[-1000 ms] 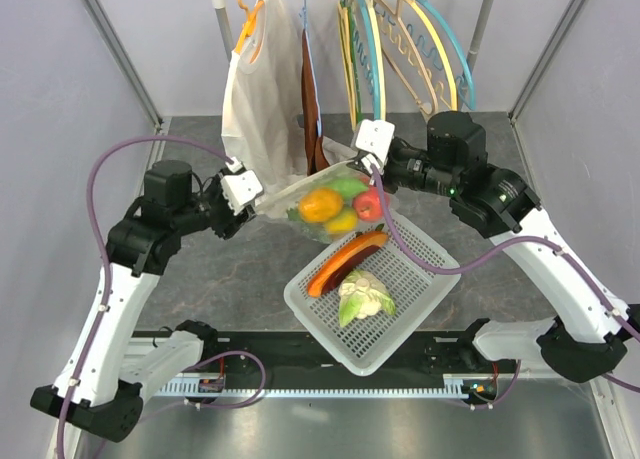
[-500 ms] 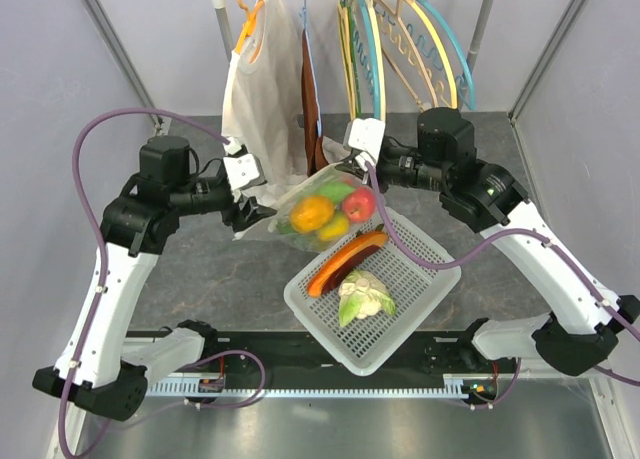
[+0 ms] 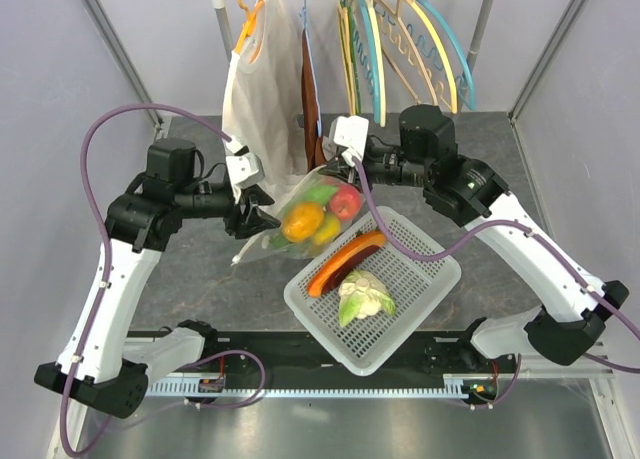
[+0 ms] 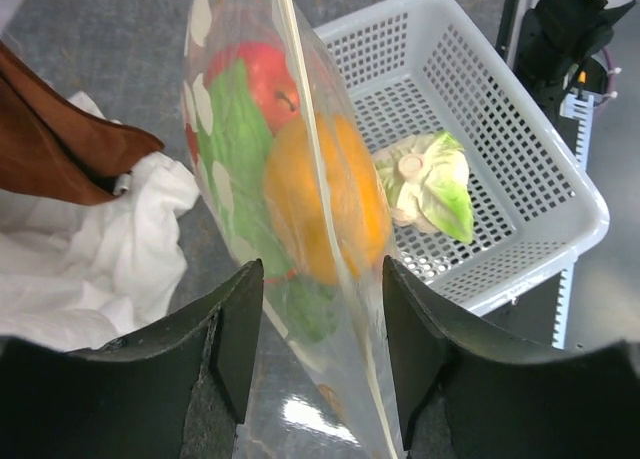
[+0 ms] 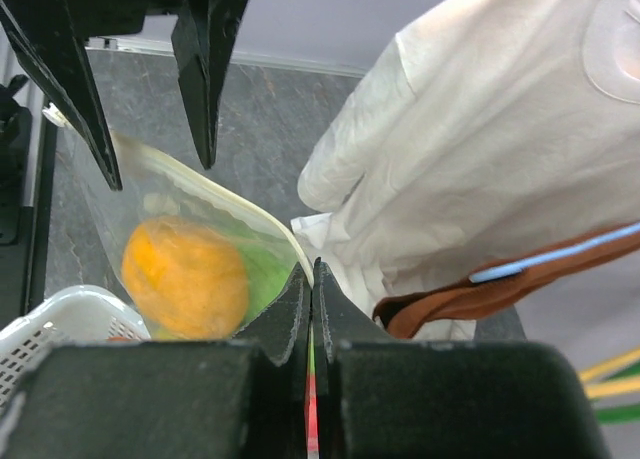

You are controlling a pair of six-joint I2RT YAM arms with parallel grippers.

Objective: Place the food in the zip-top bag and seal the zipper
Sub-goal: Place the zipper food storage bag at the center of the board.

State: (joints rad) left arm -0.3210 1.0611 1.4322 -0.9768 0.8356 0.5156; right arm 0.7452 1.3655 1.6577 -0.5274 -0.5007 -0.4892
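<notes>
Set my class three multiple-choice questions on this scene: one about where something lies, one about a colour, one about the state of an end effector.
1. Where is the cauliflower? A on a hanger; B in the basket; C on the garment.
2. What colour is the basket? A white; B blue; C black.
3. The right end effector is: A wide open; B shut on the zip-top bag; C out of sight.
Answers: 1 B, it lies on the mesh floor; 2 A, its lattice walls are white; 3 B, its jaws meet on the bag's edge.
</notes>
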